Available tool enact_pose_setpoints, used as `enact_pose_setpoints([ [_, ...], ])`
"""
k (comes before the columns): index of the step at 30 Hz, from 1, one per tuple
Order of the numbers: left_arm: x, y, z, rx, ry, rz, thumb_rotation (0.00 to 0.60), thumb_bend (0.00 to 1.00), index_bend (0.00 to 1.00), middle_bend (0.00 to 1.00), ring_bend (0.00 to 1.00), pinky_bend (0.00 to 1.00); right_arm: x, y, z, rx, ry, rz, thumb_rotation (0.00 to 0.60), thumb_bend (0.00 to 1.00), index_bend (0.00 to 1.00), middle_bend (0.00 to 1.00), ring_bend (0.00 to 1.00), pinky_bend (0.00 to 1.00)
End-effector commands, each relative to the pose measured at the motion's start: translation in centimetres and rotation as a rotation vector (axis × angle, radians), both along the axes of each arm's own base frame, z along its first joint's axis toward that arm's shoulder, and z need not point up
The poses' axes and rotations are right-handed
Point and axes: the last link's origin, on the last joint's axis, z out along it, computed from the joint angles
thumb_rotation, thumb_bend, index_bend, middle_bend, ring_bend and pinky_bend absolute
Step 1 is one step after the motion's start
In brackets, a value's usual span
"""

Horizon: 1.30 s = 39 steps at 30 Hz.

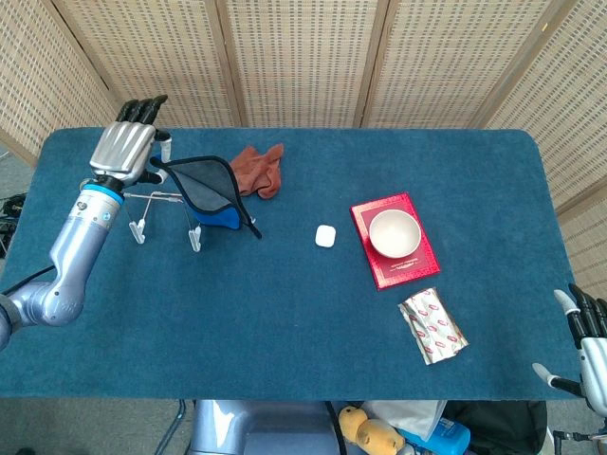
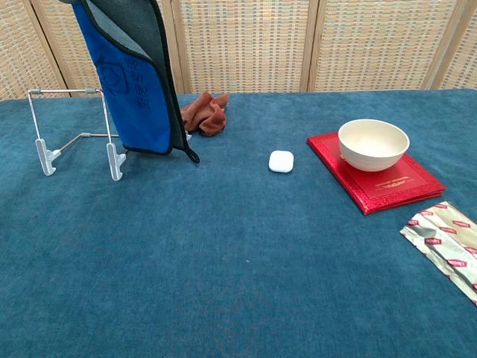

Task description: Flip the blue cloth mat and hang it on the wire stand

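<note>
Blue cloth mat [image 2: 134, 89] hangs lifted from my left hand [image 1: 125, 147], pinched by its top corner, dangling just beside the wire stand [image 2: 74, 134], lower edge near the table [image 1: 303, 360]. Lifting looks done; draping it over the top bar is left. My right hand [image 1: 588, 346] idles spread, holding nothing.
</note>
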Motion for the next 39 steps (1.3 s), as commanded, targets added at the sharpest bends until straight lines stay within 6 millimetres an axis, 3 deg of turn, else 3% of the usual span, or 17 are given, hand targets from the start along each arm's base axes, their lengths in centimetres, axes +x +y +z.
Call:
enact_pose_setpoints([
  [1,-1.1,0.3,1.0,0.017,-0.001,0.021,0.6,0.94,0.69,0.0,0.0,0.0,0.0,0.1,-0.1,0.002,0.001,0.001,0.6,0.0,0.0,0.0,0.0,0.0],
  [20,-4.9,-1.4,5.4,0.042,-0.074,0.111,0.6,0.94,0.68,0.0,0.0,0.0,0.2,0.2,0.1,0.003,-0.011,0.012,0.6,0.0,0.0,0.0,0.0,0.0],
  [36,-9.1,-4.6,6.4,0.005,-0.165,0.175,0.6,0.94,0.68,0.0,0.0,0.0,0.5,0.4,0.0,0.022,-0.018,0.033,0.6,0.0,0.0,0.0,0.0,0.0],
  [39,-11.1,-5.6,6.6,0.005,-0.161,0.207,0.6,0.94,0.68,0.0,0.0,0.0,0.6,0.7,0.1,0.022,-0.022,0.04,0.6,0.0,0.0,0.0,0.0,0.0],
])
